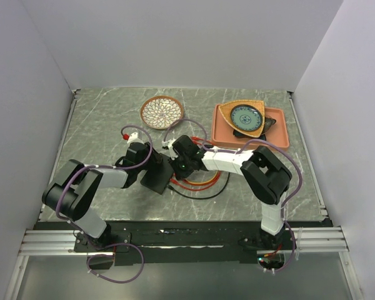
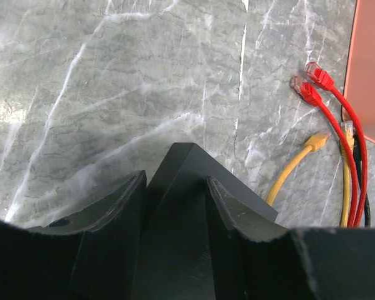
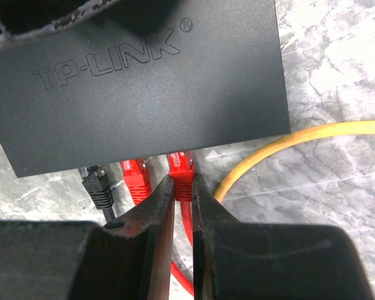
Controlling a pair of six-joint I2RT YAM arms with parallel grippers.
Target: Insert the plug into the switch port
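Note:
The switch point(image 3: 144, 81) is a flat matte-black box marked TP-LINK. It also shows in the top view point(image 1: 157, 175) and in the left wrist view point(image 2: 181, 219). My left gripper point(image 2: 174, 187) is shut on the switch, its fingers on two sides of one corner. My right gripper point(image 3: 182, 184) is shut on a red plug point(image 3: 181, 169), whose tip is at the switch's near edge. A second red plug point(image 3: 135, 178) and a black plug point(image 3: 98, 185) sit at the same edge, to the left.
A yellow cable point(image 3: 300, 140) curves to the right of the switch. Loose red plugs point(image 2: 309, 84) and a yellow plug point(image 2: 315, 142) lie on the marble table. An orange tray point(image 1: 250, 128) with dishes and a patterned bowl point(image 1: 162, 112) stand at the back.

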